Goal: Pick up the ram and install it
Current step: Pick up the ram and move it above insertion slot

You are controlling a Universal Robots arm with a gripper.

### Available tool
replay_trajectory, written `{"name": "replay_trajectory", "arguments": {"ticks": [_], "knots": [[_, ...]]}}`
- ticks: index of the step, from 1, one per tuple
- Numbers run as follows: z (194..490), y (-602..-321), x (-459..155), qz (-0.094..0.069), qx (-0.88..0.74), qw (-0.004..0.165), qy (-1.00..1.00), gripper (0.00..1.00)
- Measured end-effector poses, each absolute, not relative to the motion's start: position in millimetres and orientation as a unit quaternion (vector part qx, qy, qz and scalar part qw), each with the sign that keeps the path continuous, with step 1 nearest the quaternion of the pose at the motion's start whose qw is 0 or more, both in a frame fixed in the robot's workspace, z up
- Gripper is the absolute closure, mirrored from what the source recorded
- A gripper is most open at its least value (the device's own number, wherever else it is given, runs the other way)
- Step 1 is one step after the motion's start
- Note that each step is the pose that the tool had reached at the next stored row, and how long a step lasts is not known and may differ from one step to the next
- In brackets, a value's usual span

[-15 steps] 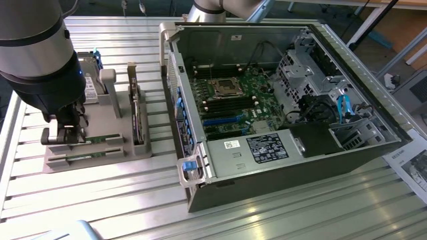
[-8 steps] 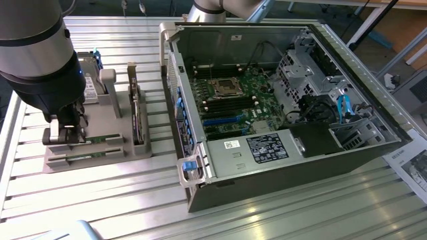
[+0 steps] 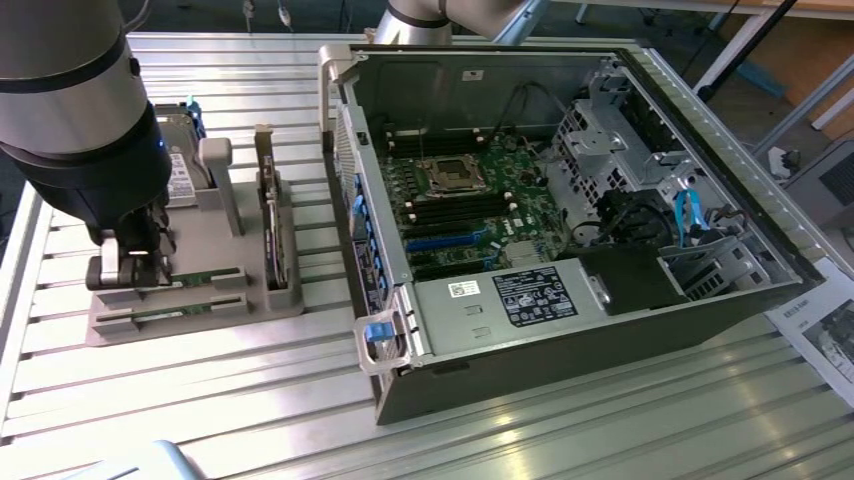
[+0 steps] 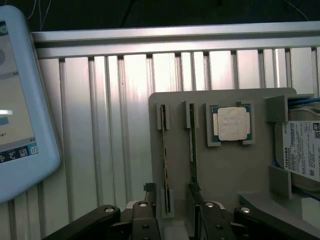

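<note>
On the exterior view's left, our black end effector (image 3: 124,272) hangs wide open and empty over the grey plastic holder (image 3: 200,240). The long thin green ram stick (image 4: 165,150) stands in its slot between the jaws. We think a crooked squeeze might tip or jam it.

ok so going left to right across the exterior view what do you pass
black robot gripper -> thin green ram stick -> upright dark expansion card -> open metal computer case -> white printed sheet
</note>
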State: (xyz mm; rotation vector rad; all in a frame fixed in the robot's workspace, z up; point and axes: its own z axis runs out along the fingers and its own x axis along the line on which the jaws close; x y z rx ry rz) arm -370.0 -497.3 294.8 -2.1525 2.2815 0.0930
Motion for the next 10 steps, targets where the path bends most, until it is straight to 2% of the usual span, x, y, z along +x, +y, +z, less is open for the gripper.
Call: {"name": "replay_trajectory", "arguments": {"ticks": [10], "knots": [[282.4, -497.2, -370.0, 0.03, -0.686, 0.002, 0.727, 0.62]]}}
